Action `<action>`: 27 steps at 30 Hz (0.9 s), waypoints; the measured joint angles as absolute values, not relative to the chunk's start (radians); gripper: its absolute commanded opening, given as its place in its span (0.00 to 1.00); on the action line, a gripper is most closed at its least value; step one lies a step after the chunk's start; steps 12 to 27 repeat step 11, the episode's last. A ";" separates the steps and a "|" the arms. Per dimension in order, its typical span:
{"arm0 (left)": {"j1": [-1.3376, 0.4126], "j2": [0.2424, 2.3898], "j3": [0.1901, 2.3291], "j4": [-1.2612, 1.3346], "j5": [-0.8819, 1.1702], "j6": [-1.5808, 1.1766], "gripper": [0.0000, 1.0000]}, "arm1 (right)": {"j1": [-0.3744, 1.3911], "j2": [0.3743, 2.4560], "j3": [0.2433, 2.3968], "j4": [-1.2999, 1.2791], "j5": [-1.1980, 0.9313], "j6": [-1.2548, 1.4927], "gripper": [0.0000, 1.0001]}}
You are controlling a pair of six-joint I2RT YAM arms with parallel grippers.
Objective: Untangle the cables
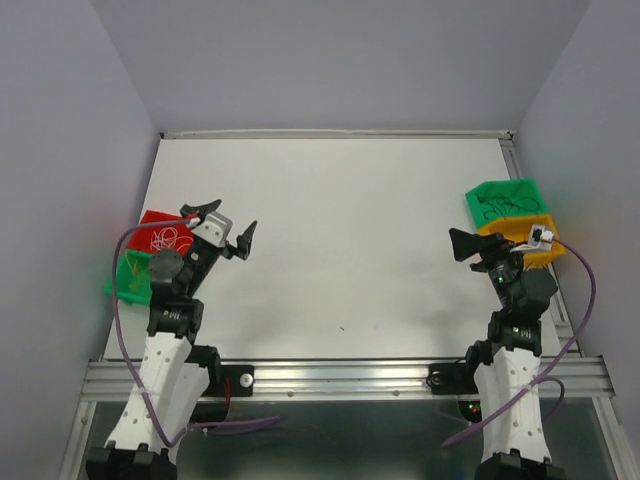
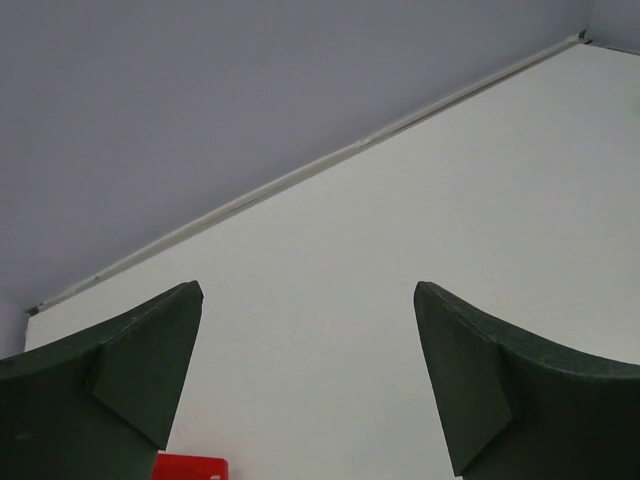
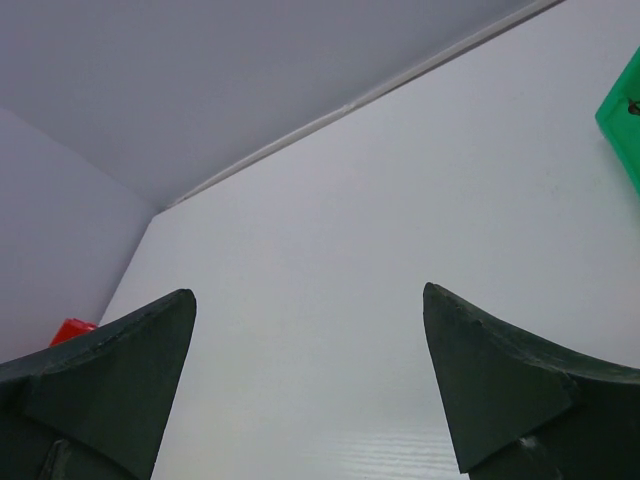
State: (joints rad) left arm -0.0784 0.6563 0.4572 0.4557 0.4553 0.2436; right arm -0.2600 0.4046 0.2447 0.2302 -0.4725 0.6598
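Note:
Thin pale cables (image 1: 168, 238) lie coiled in a red bin (image 1: 150, 222) at the table's left edge. Thin dark cables (image 1: 506, 206) lie in a green bin (image 1: 528, 186) at the right edge. My left gripper (image 1: 225, 224) hangs just right of the red bin, open and empty. In the left wrist view the left gripper (image 2: 308, 292) frames bare table, with a corner of the red bin (image 2: 190, 467) at the bottom. My right gripper (image 1: 468, 244) hovers left of the right-hand bins, and in its wrist view the right gripper (image 3: 308, 293) is open with nothing between its fingers.
A second green bin (image 1: 124, 278) sits in front of the red one, partly under the left arm. An orange bin (image 1: 520, 232) sits in front of the right green bin (image 3: 625, 112). Grey walls enclose the white table (image 1: 340, 230) on three sides.

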 measured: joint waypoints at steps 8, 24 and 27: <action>-0.077 0.415 0.334 0.426 0.498 0.345 0.99 | -0.259 0.394 0.217 0.262 -0.508 0.660 1.00; -0.077 0.406 0.331 0.424 0.506 0.366 0.99 | -0.259 0.398 0.213 0.264 -0.513 0.660 1.00; -0.077 0.406 0.331 0.424 0.506 0.366 0.99 | -0.259 0.398 0.213 0.264 -0.513 0.660 1.00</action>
